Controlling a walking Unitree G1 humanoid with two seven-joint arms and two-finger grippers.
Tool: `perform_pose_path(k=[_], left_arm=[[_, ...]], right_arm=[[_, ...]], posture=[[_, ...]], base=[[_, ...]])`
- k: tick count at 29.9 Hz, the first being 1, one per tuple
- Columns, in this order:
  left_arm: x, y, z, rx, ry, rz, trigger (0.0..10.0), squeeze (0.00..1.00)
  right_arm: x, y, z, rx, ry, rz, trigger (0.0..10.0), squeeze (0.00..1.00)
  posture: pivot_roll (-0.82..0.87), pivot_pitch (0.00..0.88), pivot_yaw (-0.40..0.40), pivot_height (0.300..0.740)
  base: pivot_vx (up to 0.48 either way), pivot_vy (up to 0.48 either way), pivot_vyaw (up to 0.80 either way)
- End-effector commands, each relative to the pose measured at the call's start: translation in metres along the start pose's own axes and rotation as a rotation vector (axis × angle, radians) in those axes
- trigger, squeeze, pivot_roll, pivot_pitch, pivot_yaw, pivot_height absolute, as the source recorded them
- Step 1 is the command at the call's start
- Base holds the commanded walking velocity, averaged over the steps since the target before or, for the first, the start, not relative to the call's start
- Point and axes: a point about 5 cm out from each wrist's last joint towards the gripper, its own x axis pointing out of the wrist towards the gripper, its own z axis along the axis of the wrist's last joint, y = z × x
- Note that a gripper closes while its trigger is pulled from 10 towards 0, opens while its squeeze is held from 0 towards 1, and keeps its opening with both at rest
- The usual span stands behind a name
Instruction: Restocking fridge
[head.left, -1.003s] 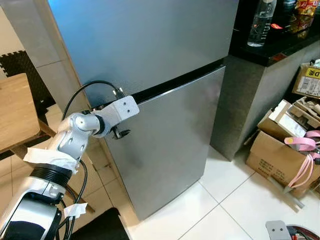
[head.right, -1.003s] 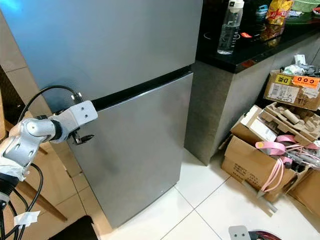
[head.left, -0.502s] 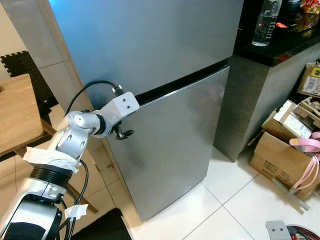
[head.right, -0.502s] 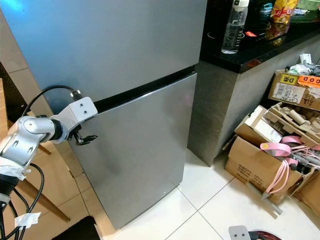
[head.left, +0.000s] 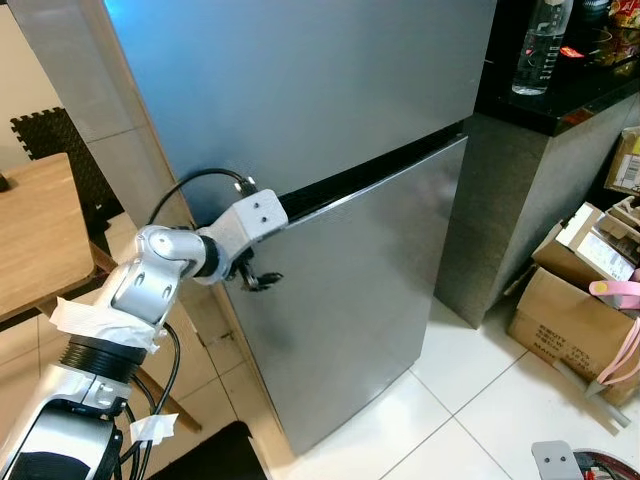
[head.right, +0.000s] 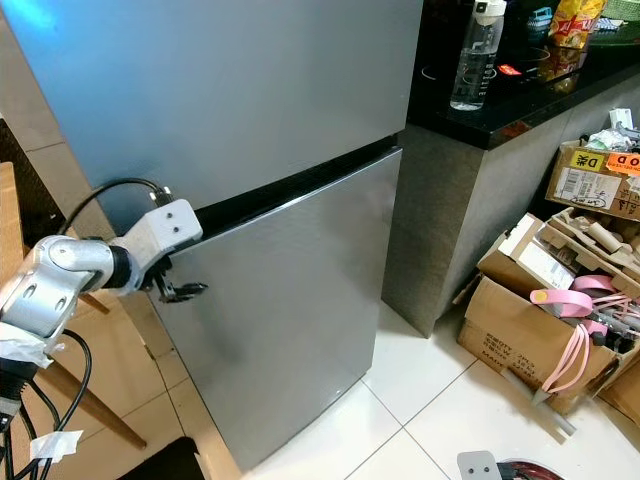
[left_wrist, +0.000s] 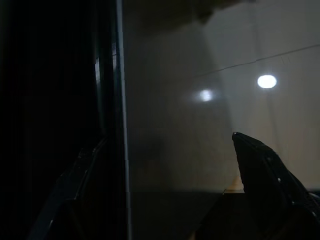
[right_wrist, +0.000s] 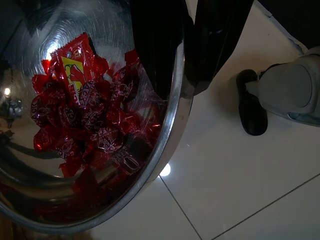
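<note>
Left end effector at the top edge of the lower fridge door, fingers spread astride it. Hook the edge firmly and pull straight out — slipping is likely. Right end effector clamps the bowl rim; red snacks inside, keep level.

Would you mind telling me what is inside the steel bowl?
The steel bowl, gripped at its rim by the right end effector, holds red-wrapped sweets, piled together. Whatever lies beneath the pile, and behind the black fingers, is covered.
</note>
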Motion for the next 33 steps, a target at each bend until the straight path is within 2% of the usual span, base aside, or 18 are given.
perform_pose_path(k=[1,3,5,8,10,12,13,14,15,16,17,18,20,21,23,28,31,33], left_arm=[[0.017,-0.025,-0.019,-0.087,0.054,-0.157,10.0,0.00],[0.017,-0.031,-0.016,-0.090,0.034,-0.202,10.0,0.00],[0.017,-0.031,-0.016,-0.090,0.034,-0.202,10.0,0.00],[0.017,-0.036,-0.008,-0.074,-0.021,-0.247,10.0,0.00],[0.012,-0.043,0.012,-0.032,-0.171,-0.309,10.0,0.00],[0.005,-0.045,0.027,0.007,-0.283,-0.324,10.0,0.00],[0.005,-0.045,0.027,0.007,-0.283,-0.324,10.0,0.00],[0.004,-0.044,0.031,0.017,-0.310,-0.320,10.0,0.00],[-0.004,-0.042,0.041,0.035,-0.391,-0.323,10.0,0.00],[-0.004,-0.042,0.041,0.035,-0.391,-0.323,10.0,0.00],[-0.013,-0.040,0.051,0.052,-0.480,-0.320,10.0,0.00],[-0.013,-0.040,0.051,0.052,-0.480,-0.320,10.0,0.00],[-0.031,-0.036,0.067,0.071,-0.631,-0.308,10.0,0.00],[-0.031,-0.036,0.067,0.071,-0.631,-0.308,10.0,0.00],[-0.043,-0.033,0.075,0.076,-0.716,-0.298,10.0,0.00],[-0.053,-0.034,0.082,0.082,-0.791,-0.306,10.0,0.00],[-0.064,-0.037,0.091,0.105,-0.892,-0.321,10.0,0.00],[-0.066,-0.037,0.092,0.111,-0.909,-0.321,10.0,0.00]], right_arm=[[0.000,-0.001,0.003,0.002,-0.012,-0.011,10.0,0.00],[0.000,0.000,0.003,0.002,-0.011,-0.010,10.0,0.00],[0.000,0.000,0.003,0.002,-0.011,-0.010,10.0,0.00],[0.000,0.000,0.002,0.002,-0.010,-0.010,10.0,0.00],[0.000,0.000,0.002,0.001,-0.009,-0.011,10.0,0.00],[0.000,-0.001,0.002,0.001,-0.009,-0.011,10.0,0.00],[0.000,-0.001,0.002,0.001,-0.009,-0.011,10.0,0.00],[0.000,-0.001,0.002,0.001,-0.009,-0.011,10.0,0.00],[0.000,-0.001,0.002,0.001,-0.008,-0.011,10.0,0.00],[0.000,-0.001,0.002,0.001,-0.008,-0.011,10.0,0.00],[0.000,-0.001,0.002,0.000,-0.008,-0.011,10.0,0.00],[0.000,-0.001,0.002,0.000,-0.008,-0.011,10.0,0.00],[0.000,-0.001,0.002,0.000,-0.008,-0.011,10.0,0.00],[0.000,-0.001,0.002,0.000,-0.008,-0.011,10.0,0.00],[0.000,-0.001,0.002,0.000,-0.008,-0.011,10.0,0.00],[0.000,-0.001,0.002,0.000,-0.008,-0.012,10.0,0.00],[0.000,-0.001,0.002,-0.001,-0.007,-0.012,10.0,0.00],[0.000,-0.001,0.002,-0.001,-0.007,-0.012,10.0,0.00]], posture=[[-0.11,0.000,0.029,0.740],[-0.11,0.000,0.029,0.740],[-0.11,0.000,0.029,0.740],[-0.11,0.000,0.029,0.740],[-0.11,0.000,0.031,0.740],[-0.11,0.000,0.030,0.740],[-0.11,0.000,0.030,0.740],[-0.11,0.000,0.030,0.740],[-0.11,0.000,0.029,0.740],[-0.11,0.000,0.029,0.740],[-0.11,0.000,0.029,0.740],[-0.11,0.000,0.029,0.740],[-0.10,0.000,0.029,0.740],[-0.10,0.000,0.029,0.740],[-0.10,0.000,0.029,0.740],[-0.11,0.000,0.029,0.740],[-0.11,0.000,0.029,0.740],[-0.11,0.000,0.029,0.740]], base=[[0.000,0.000,0.00],[0.000,0.000,0.00],[0.000,0.000,0.00],[0.000,0.000,0.00],[0.000,0.000,0.00],[0.000,0.000,0.00],[0.000,0.000,0.00],[0.000,0.000,0.00],[0.000,0.000,0.00],[0.000,0.000,0.00],[0.000,0.000,0.00],[0.000,0.000,0.00],[0.000,0.000,0.00],[0.000,0.000,0.00],[0.000,0.000,0.00],[0.000,0.000,0.00],[0.000,0.000,0.00],[0.000,0.000,0.00]])
